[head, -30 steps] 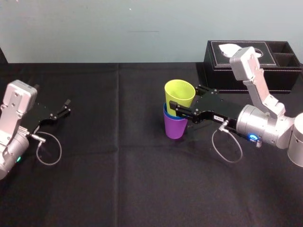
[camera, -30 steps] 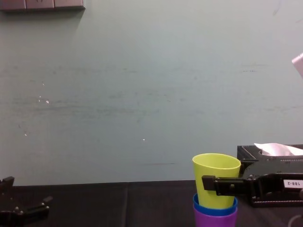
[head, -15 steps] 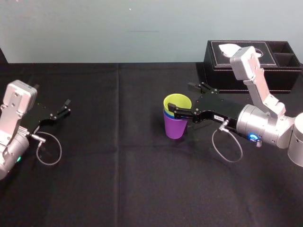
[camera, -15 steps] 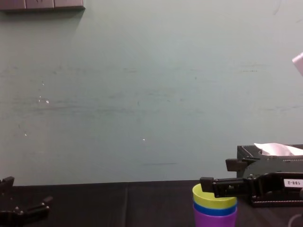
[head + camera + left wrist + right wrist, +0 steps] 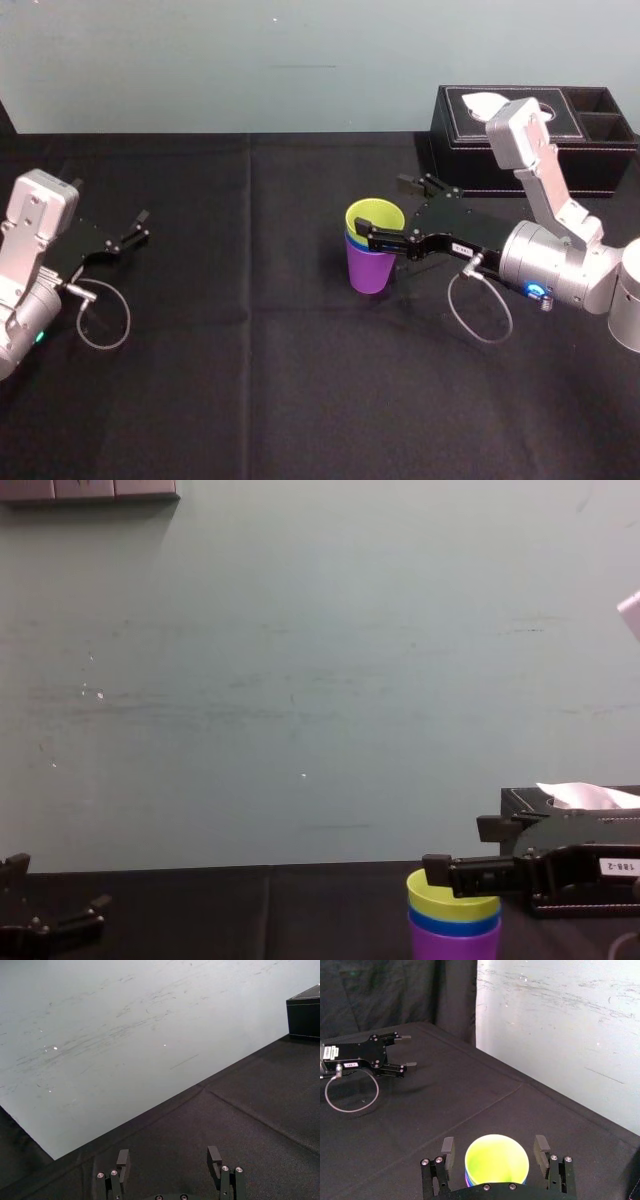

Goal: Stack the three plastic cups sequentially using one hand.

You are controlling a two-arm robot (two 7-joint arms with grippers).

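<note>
The three plastic cups stand nested in one upright stack on the black-covered table, right of its middle and in front of a black tissue box. The purple cup is at the bottom and rests on the cloth. Only the rim of the blue cup shows above it. The yellow-green cup sits innermost, its open mouth facing up.

The right gripper reaches in from the right at the level of the stack's top. Its fingers are spread, one on each side of the yellow-green cup's rim. In the right wrist view a narrow gap shows between each finger and the cup, so the fingers are released and grasp nothing.

The left gripper is parked low over the table at the far left, well apart from the cups. Its fingers are also apart and hold nothing.
</note>
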